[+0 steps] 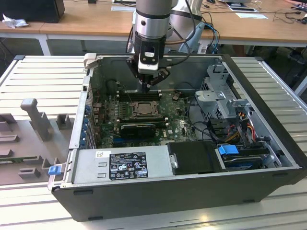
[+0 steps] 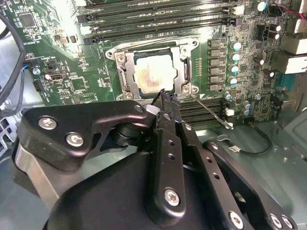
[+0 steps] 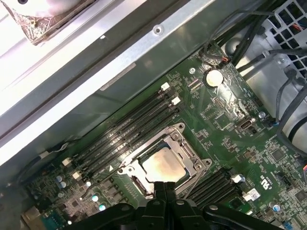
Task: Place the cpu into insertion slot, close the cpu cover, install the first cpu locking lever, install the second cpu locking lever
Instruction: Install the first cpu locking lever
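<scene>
Cpu (image 2: 152,72) seated under lowered cover (image 2: 183,72) | we judge one lever (image 2: 211,112) not latched yet | end effector (image 2: 163,95) pinched together, empty

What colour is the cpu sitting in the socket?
Pale silvery-beige cpu, clearest in the second wrist view.
</scene>
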### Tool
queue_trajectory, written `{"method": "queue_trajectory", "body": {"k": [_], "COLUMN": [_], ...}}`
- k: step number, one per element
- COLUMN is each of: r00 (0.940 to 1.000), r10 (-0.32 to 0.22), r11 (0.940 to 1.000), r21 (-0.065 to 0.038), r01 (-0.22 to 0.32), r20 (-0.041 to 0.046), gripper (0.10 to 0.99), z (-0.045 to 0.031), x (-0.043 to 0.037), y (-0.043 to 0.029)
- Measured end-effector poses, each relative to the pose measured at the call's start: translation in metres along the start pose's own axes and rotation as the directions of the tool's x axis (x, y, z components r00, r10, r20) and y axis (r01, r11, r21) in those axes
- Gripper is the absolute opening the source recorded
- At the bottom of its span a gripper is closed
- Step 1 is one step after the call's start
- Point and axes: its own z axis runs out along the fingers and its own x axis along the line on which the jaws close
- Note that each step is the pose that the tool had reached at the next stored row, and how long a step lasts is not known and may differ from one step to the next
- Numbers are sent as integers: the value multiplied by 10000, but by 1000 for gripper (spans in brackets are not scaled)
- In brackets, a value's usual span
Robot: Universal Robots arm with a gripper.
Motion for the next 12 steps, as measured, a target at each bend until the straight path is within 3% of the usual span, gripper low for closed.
{"method": "queue_trajectory", "body": {"k": [12], "r00": [9953], "r10": [-965], "r11": [9953], "r21": [30], "r01": [965], "r20": [7], "gripper": [106], "z": [0], "x": [0], "y": [0]}}
